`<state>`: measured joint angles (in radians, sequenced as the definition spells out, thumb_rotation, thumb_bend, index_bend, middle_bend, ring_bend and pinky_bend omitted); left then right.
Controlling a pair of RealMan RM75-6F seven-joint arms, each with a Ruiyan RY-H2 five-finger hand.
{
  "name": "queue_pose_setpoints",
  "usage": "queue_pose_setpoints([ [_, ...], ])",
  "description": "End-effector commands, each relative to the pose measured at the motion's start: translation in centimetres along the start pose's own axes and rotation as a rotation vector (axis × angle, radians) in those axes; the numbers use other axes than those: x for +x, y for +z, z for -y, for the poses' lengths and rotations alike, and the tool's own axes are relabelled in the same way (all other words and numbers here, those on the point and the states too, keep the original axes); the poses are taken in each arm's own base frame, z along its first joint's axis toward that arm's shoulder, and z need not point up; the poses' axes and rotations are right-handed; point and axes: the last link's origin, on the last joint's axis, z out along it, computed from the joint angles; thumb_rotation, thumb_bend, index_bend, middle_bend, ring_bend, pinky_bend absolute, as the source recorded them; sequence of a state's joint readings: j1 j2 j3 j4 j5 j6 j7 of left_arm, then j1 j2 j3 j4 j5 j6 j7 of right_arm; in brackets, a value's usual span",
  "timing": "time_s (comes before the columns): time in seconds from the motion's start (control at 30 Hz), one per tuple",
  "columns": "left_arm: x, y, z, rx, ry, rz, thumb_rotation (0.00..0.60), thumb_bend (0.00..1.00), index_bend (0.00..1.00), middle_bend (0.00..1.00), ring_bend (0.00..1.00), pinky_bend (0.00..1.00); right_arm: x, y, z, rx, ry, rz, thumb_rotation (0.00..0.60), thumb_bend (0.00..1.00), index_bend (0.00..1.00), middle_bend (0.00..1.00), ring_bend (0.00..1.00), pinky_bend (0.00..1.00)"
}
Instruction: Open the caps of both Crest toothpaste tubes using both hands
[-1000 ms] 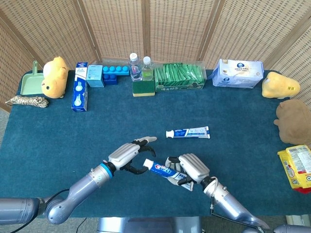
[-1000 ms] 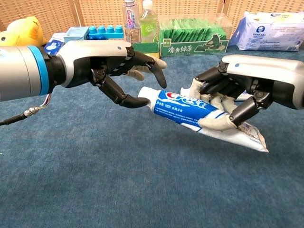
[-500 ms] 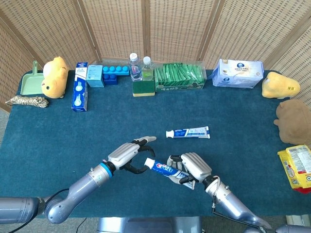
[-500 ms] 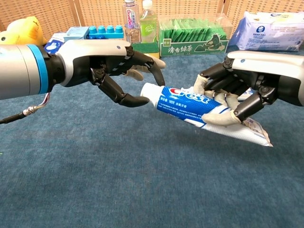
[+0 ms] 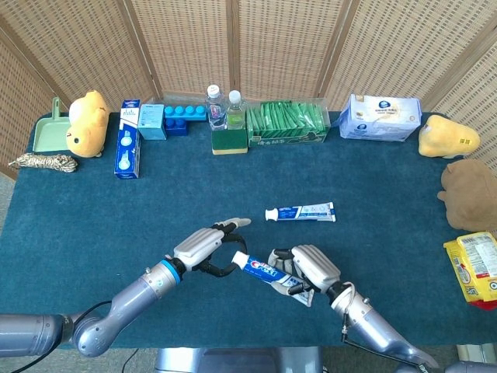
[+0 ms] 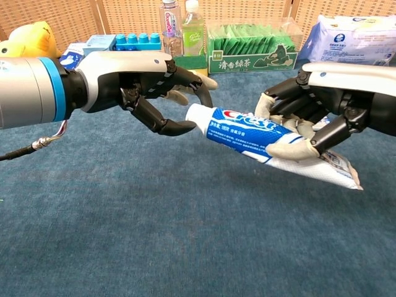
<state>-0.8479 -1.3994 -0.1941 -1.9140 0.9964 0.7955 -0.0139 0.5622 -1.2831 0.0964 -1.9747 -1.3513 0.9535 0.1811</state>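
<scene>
Taking the held Crest tube [image 6: 247, 129] as the landmark: the left hand [image 6: 145, 86] is hovering just to the left of its white cap [image 6: 193, 114], fingers [image 6: 170, 127] spread and curved around the cap end, gripping nothing; whether a fingertip is touching the cap cannot be told. The tube itself is lying tilted above the bench [image 5: 93, 225], cap end pointing left and slightly raised, crimped tail dropping to the right. The right hand [image 6: 315, 114] is gripping the tube's body, fingers wrapping over the top and the thumb pressing on the near side. Behind the held tube, further from the robot, the second toothpaste tube [image 5: 300, 212] is lying flat on the bench, cap pointing left, untouched.
</scene>
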Motion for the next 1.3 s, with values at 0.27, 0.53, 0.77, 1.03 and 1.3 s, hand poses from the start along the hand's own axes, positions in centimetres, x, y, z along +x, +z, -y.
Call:
queue_pose_setpoints([
  [0.27,0.3,0.2,-0.2,-0.006,-0.005,-0.005,0.600,0.50,0.43,0.08,0.00,0.08,0.2,-0.5,-0.2,0.002,0.034,0.019,0.600,0.51,0.90,0.69,0.63,0.74],
  [0.53,0.6,0.1,-0.2,-0.008,-0.002,-0.013,0.600,0.53,0.43,0.08,0.00,0.08,0.2,-0.8,-0.1,0.011,0.052,0.045,0.600,0.52,0.90,0.69,0.63,0.74],
  [0.77,0.8,0.0,-0.4,-0.012,-0.004,-0.017,0.600,0.55,0.43,0.08,0.00,0.08,0.2,-1.0,-0.1,0.018,0.053,0.062,0.600,0.52,0.90,0.70,0.64,0.74],
  [1.03,0.9,-0.1,-0.5,-0.017,0.001,-0.011,0.600,0.58,0.42,0.08,0.00,0.08,0.0,-1.1,-0.1,0.023,0.052,0.075,0.600,0.52,0.90,0.70,0.64,0.74],
  [1.3,1.0,-0.1,-0.5,-0.018,-0.010,-0.012,0.600,0.57,0.41,0.07,0.00,0.08,-0.1,-1.5,0.0,0.031,0.043,0.089,0.600,0.52,0.90,0.70,0.64,0.74],
])
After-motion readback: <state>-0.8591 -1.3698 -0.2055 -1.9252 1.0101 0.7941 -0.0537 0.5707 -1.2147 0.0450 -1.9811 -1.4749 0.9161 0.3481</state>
